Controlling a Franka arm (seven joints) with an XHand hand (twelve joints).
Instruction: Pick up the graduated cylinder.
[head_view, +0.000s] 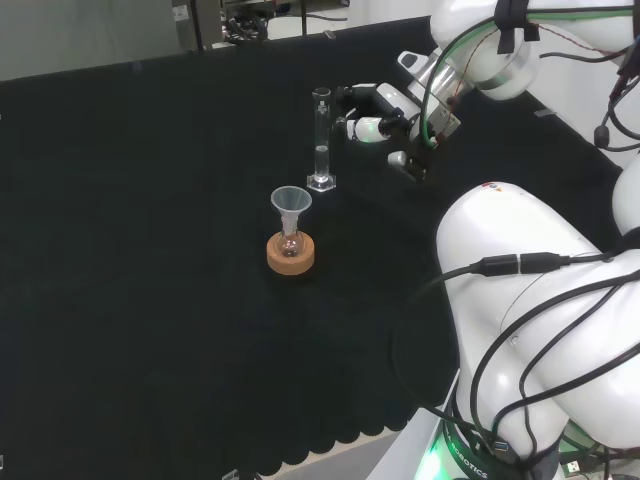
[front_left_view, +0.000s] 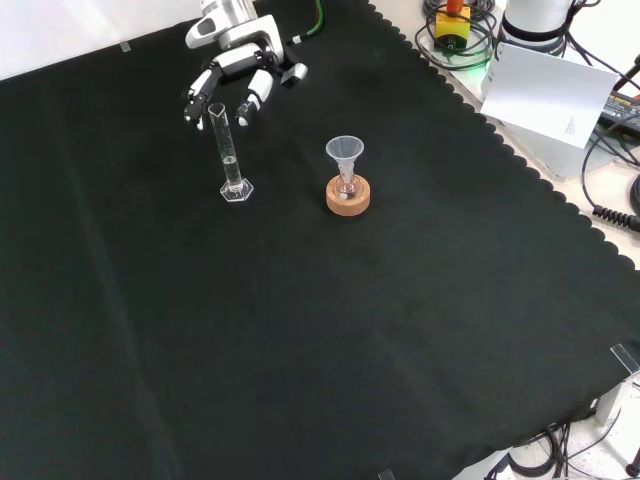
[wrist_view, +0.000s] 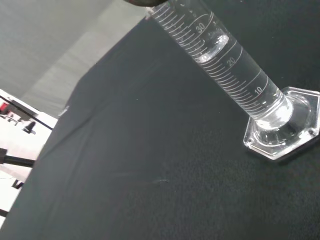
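So the graduated cylinder (head_view: 321, 140) is standing upright on its hexagonal foot (wrist_view: 283, 125) on the black-clothed surface (head_view: 150, 250), and nothing is lifting it yet. In the head view the hand (head_view: 380, 120) is hovering just to the right of the cylinder's upper half, fingers (head_view: 362, 128) reaching toward the tube but spread and relaxed, not wrapping around anything; a sliver of dark cloth is showing between fingertips and glass, so I am reading them as apart, though only just. From the front view the hand (front_left_view: 232, 82) is sitting just behind the cylinder's rim (front_left_view: 216, 108), the fingers fanning out on either side of it. The wrist view is looking down the tube: clear liquid (wrist_view: 215, 47) is sitting partway up the scale, and the foot is lying flat on the cloth, so the cylinder is plainly resting under its own weight. Nearer the camera than the cylinder in the head view, a small flask with a funnel (head_view: 291, 203) in its neck is waiting on a cork ring (head_view: 290, 252), well clear of the action. By my judgement the approach is nearly done; closing around the tube and raising it are both outstanding, and with liquid inside, the lift is wanting a level, upright carry.
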